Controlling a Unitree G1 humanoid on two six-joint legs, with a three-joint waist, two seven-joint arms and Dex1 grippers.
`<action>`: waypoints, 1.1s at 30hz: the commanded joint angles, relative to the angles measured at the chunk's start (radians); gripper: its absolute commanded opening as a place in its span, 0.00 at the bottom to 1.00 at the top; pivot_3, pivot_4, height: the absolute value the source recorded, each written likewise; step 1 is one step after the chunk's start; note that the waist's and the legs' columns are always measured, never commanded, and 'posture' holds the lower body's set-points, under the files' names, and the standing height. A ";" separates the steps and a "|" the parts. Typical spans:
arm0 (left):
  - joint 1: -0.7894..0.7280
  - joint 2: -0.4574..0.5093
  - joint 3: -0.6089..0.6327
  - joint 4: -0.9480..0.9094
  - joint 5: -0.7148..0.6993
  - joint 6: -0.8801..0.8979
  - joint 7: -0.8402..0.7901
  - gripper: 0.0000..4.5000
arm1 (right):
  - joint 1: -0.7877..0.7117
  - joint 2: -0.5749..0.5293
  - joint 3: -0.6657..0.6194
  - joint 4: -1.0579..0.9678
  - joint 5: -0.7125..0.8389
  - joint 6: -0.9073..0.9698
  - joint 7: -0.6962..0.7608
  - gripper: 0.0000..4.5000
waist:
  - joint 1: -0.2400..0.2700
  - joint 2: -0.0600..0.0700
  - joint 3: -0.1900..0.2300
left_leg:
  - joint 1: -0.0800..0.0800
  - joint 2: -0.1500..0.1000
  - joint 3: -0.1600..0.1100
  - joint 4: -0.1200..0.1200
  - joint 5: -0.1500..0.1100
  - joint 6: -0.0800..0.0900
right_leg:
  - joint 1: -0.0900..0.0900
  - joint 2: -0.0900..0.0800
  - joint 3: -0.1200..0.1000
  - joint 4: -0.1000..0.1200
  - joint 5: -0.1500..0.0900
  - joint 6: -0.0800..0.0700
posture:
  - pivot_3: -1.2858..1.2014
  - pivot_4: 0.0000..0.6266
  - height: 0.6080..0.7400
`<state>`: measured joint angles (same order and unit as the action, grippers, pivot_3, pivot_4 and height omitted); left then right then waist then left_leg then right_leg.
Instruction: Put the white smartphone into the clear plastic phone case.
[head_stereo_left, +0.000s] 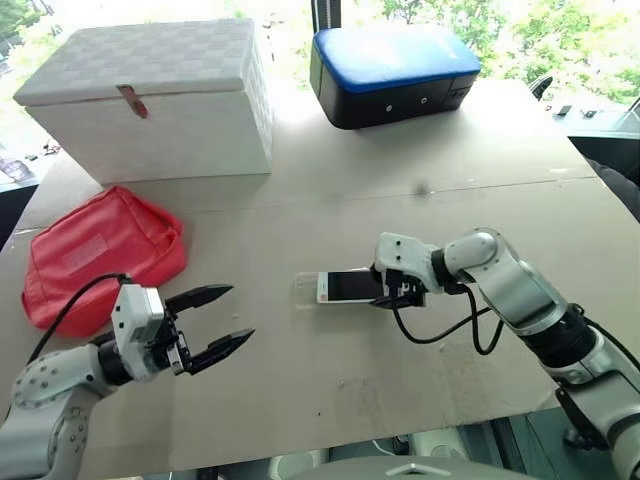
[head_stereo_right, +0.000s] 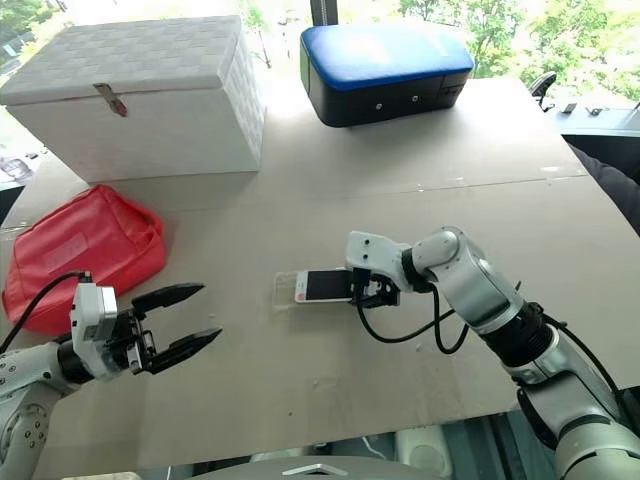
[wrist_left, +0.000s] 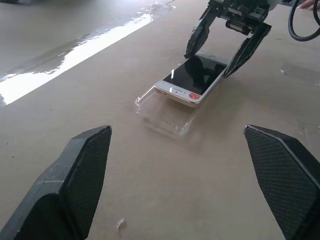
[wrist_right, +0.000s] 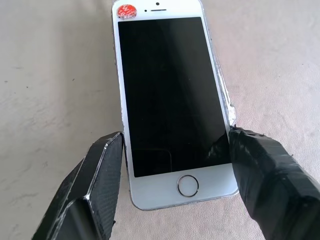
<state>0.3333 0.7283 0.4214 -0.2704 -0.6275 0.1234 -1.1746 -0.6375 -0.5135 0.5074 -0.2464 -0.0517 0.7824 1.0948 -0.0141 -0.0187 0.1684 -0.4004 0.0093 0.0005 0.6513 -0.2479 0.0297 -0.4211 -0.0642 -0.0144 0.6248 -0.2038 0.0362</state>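
Our right tool (head_stereo_left: 398, 292) is closed on the white smartphone (head_stereo_left: 348, 286), one black finger pressed against each long edge near the end with the round home button, as the right wrist view shows plainly. The phone lies screen up, its black glass facing us and a small red sticker (wrist_right: 126, 10) on the bezel at the far end from our fingers. That far end sits over the clear plastic phone case (wrist_left: 162, 112), which lies flat on the table (head_stereo_left: 400, 160) and juts out past the phone towards our left side; in the left wrist view the phone looks tilted, its sticker end resting on the case, but we cannot tell whether any part of it is seated inside the rim. A black cable (head_stereo_left: 440, 330) loops from our right wrist down onto the table. Our left tool (head_stereo_left: 208, 325) hangs well apart from the phone, to its left and nearer to us, fingers spread wide with nothing between them, pointing towards the case. Beyond it a red pouch (head_stereo_left: 100, 250) lies near the table's left edge. At the back stand a white woven box (head_stereo_left: 160, 100) with a lid and, to its right, a black case with a blue top (head_stereo_left: 395, 70).
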 joint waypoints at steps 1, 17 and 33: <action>0.001 0.001 0.000 -0.045 0.001 -0.003 0.008 0.97 | -0.001 -0.020 0.000 -0.042 -0.003 0.009 -0.029 0.61 | 0.000 0.000 0.000 | 0.000 0.000 0.000 0.000 0.000 0.000 | 0.000 0.000 0.000 0.000 0.000 0.000 | 0.52 0.24 1.00; -0.013 -0.001 -0.020 -0.051 0.005 -0.003 0.027 0.97 | -0.024 -0.110 0.088 -0.055 -0.045 -0.113 -0.003 0.61 | 0.001 -0.001 -0.001 | 0.001 0.000 0.000 0.000 0.000 0.000 | 0.001 0.000 0.000 0.000 0.000 0.000 | 0.52 0.24 1.00; 0.008 -0.014 -0.026 -0.076 0.006 -0.005 0.050 0.97 | -0.078 -0.063 0.018 -0.076 0.039 -0.023 0.009 0.61 | 0.002 -0.002 0.000 | 0.001 0.000 0.000 0.000 0.000 0.000 | 0.001 0.000 0.000 0.000 0.000 0.000 | 0.52 0.24 1.00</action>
<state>0.3384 0.7149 0.3867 -0.3069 -0.6196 0.1260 -1.1267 -0.6857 -0.5784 0.5680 -0.2772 -0.0300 0.7516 1.1041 -0.0125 -0.0202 0.1679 -0.3998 0.0094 0.0002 0.6516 -0.2479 0.0297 -0.4205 -0.0640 -0.0146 0.6253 -0.2038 0.0363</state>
